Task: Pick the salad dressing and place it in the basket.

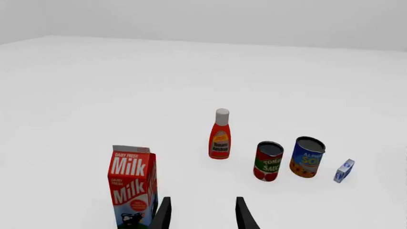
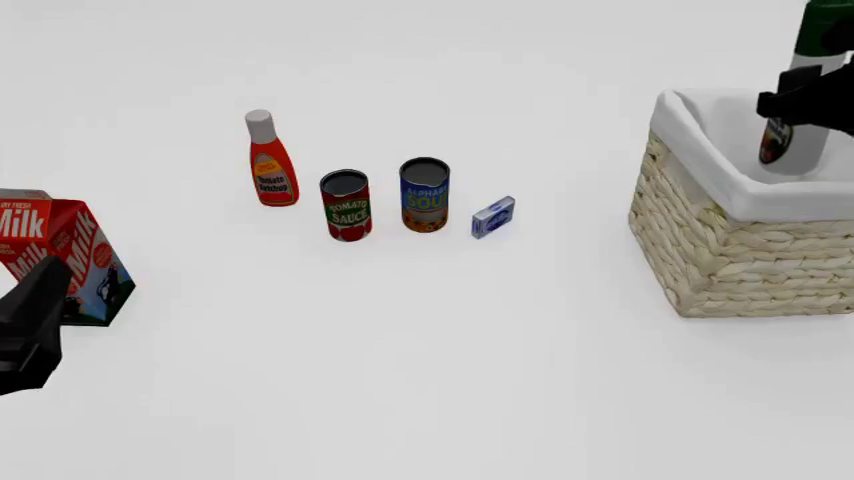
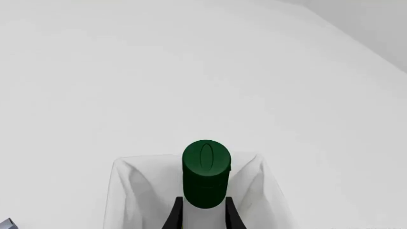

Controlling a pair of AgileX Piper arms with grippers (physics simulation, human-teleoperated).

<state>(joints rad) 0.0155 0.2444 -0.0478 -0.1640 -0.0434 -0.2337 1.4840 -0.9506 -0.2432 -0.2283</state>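
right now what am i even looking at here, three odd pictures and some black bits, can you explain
These are simulator renders of two robot arms at a white table. One picture looks down from a fixed camera behind the arms; the other two come from cameras on each arm's wrist.

The right gripper holds the salad dressing, a white bottle with a dark green cap, upright over the basket, a wicker one with a white liner.

The left gripper is open and holds nothing, beside a milk carton.

Also on the table: a ketchup bottle, a tomato sauce can, a blue can and a small blue box.
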